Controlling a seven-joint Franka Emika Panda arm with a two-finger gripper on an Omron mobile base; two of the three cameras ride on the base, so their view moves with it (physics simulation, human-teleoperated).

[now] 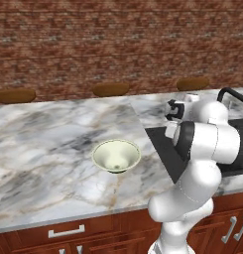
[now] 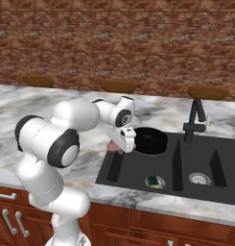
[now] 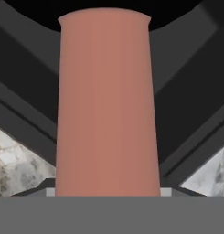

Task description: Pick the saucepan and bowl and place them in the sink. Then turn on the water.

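A: Left base camera first. What's there?

B: The bowl (image 1: 116, 156) sits upright on the marble counter (image 1: 48, 144), well apart from the arm and to the left of the sink (image 1: 165, 144). It's not yet handled. The arm's white bulk blocks most of the basin from here.

A: And from the right base camera?

B: The saucepan (image 2: 150, 141) is over the sink's (image 2: 138, 177) left basin, at its back left part, near the rim. The gripper (image 2: 120, 145) is at the pan's left side, where a bit of pink handle (image 2: 111, 144) pokes out. I'd judge the pan is being carried in by its handle; whether it rests on the basin floor I can't tell. The faucet (image 2: 194, 120) stands by the divider, no stream running. There's a small green and yellow object (image 2: 155, 181) in the left basin, drain (image 2: 201, 178) in the right.

A: Hand camera?

B: The salmon handle (image 3: 106, 105) runs straight up the middle from between the jaws towards the black pan (image 3: 104, 11). The pincer looks closed on it, jaws standing fairly wide because the handle is thick. Sink walls (image 3: 26, 100) lie beneath.
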